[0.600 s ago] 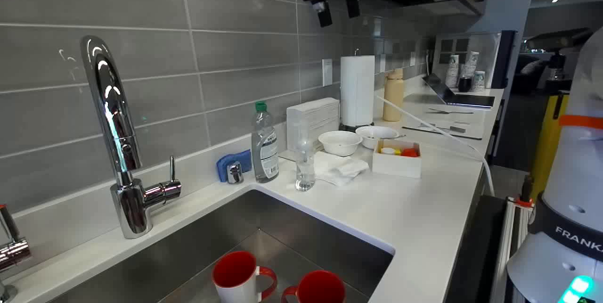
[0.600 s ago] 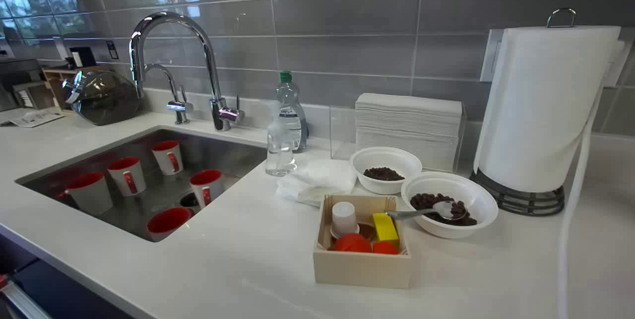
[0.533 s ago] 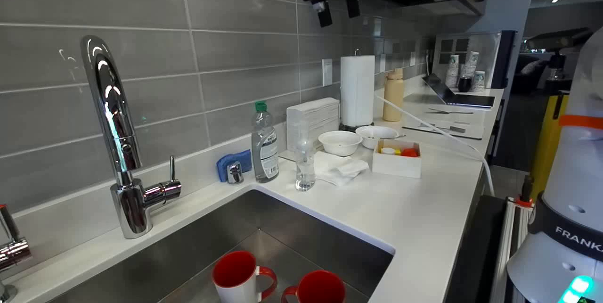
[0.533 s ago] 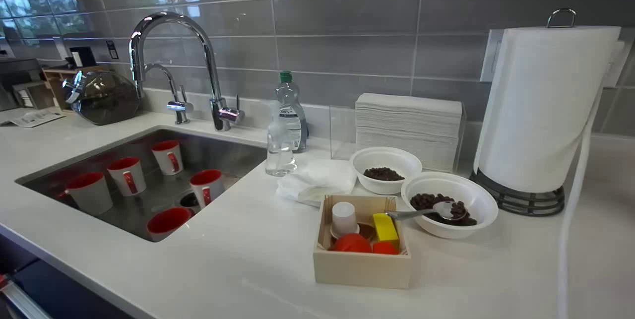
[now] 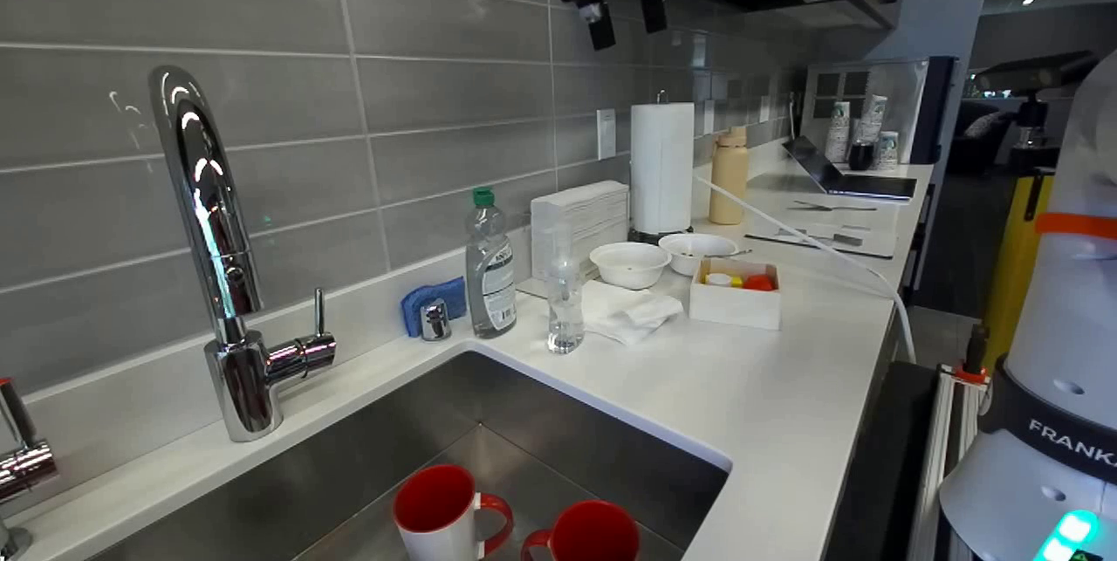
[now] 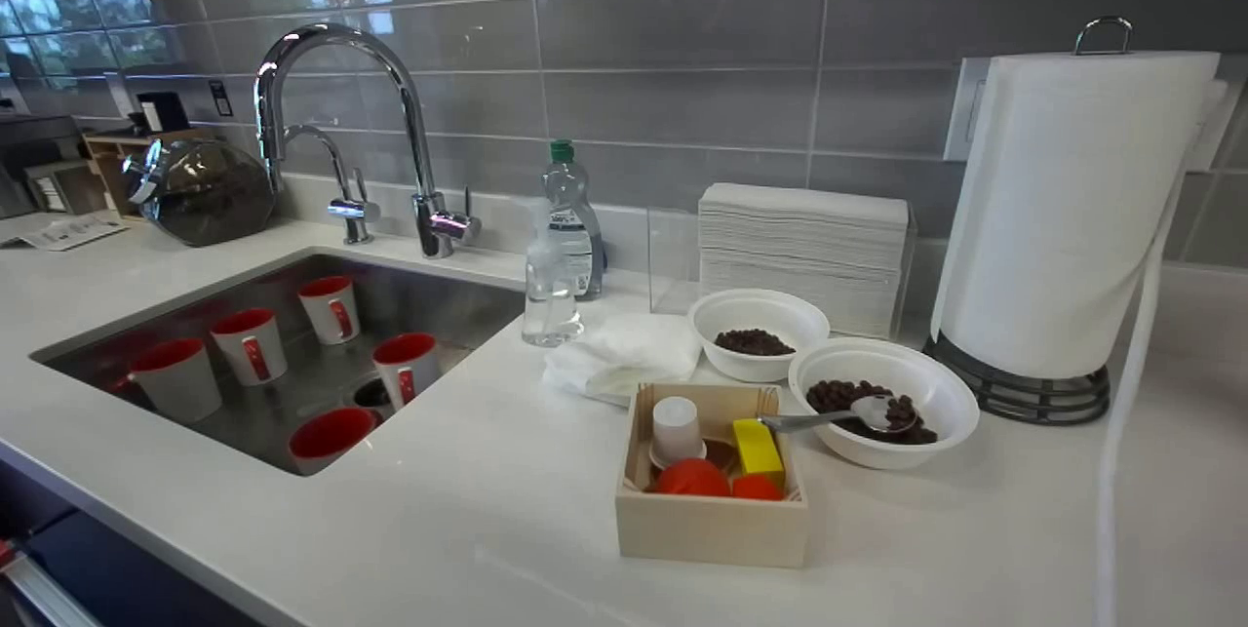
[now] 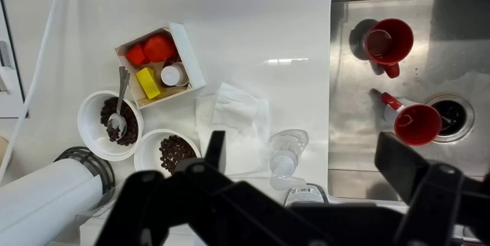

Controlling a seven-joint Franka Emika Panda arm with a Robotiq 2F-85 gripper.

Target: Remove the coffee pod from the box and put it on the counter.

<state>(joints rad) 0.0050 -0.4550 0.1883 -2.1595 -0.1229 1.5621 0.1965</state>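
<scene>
Nearest the wrist camera, the gripper (image 7: 301,148) is spread wide, its two dark fingers (image 7: 215,148) well apart, released, with only air between. Through that gap a clear pump bottle (image 7: 284,161) shows on the white counter (image 7: 260,12) below. Farther from the gripper, the coffee pod (image 7: 174,74) sits inside the low box (image 7: 187,56), near a corner, just beside a yellow block (image 7: 148,82) and some red pieces (image 7: 159,48). It is small, white and cup-shaped; in an exterior view the coffee pod (image 6: 677,427) has its narrow end up and its wider rim below. A spoon (image 7: 122,91) leans out of a white bowl (image 7: 90,123) of brown bits (image 7: 130,129), its handle reaching the box's edge. In both exterior views the gripper hangs from the top of the frame, high over the counter, fingers pointing down. Well apart from it, at the right side of an exterior view, the lower part of the arm (image 5: 1060,304) stands upright.
</scene>
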